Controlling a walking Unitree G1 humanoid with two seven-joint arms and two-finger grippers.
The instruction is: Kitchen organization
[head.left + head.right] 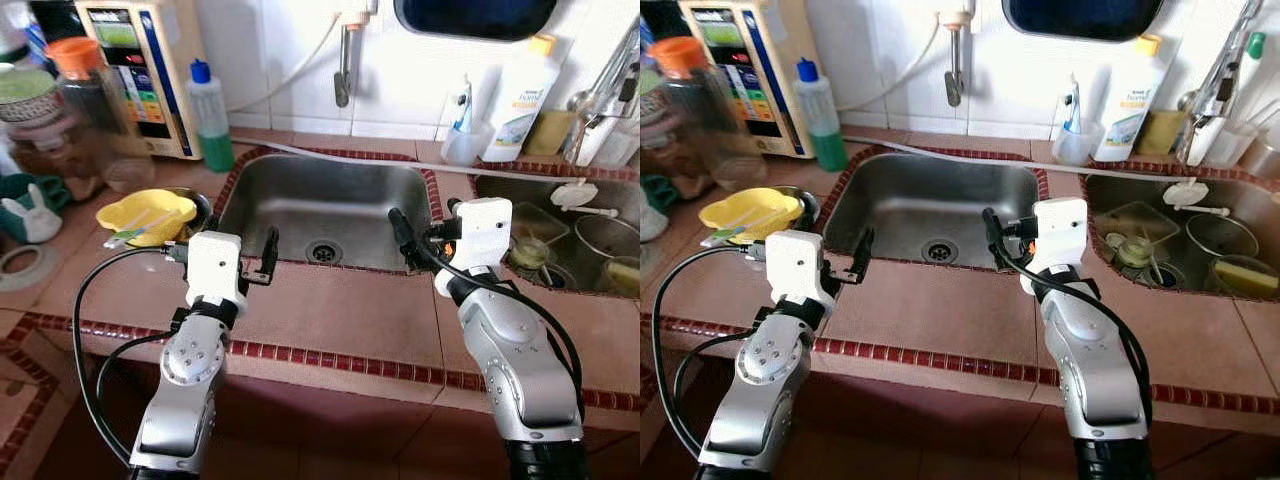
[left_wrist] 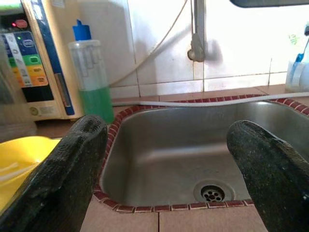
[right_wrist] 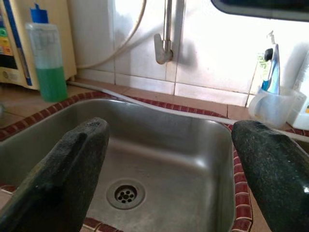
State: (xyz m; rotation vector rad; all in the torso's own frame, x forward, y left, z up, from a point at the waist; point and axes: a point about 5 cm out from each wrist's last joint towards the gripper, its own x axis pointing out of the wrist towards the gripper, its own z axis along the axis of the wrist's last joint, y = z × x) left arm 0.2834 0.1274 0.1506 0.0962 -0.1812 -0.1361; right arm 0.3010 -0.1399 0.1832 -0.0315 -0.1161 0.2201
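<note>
over the sink (image 1: 300, 205), both grippers spread

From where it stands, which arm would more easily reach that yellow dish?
Left, probably. The yellow dish lies on the counter on the robot's left, just beyond the open left pincer. The right pincer hovers at the sink's right edge.

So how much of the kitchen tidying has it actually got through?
It seems barely begun. Done: the middle sink is bare. In hand: nothing; the left claw and right claw both hover open at that sink's front edge. Left: the yellow dish on the counter to the left, and bowls and a strainer in the right-hand sink.
</note>
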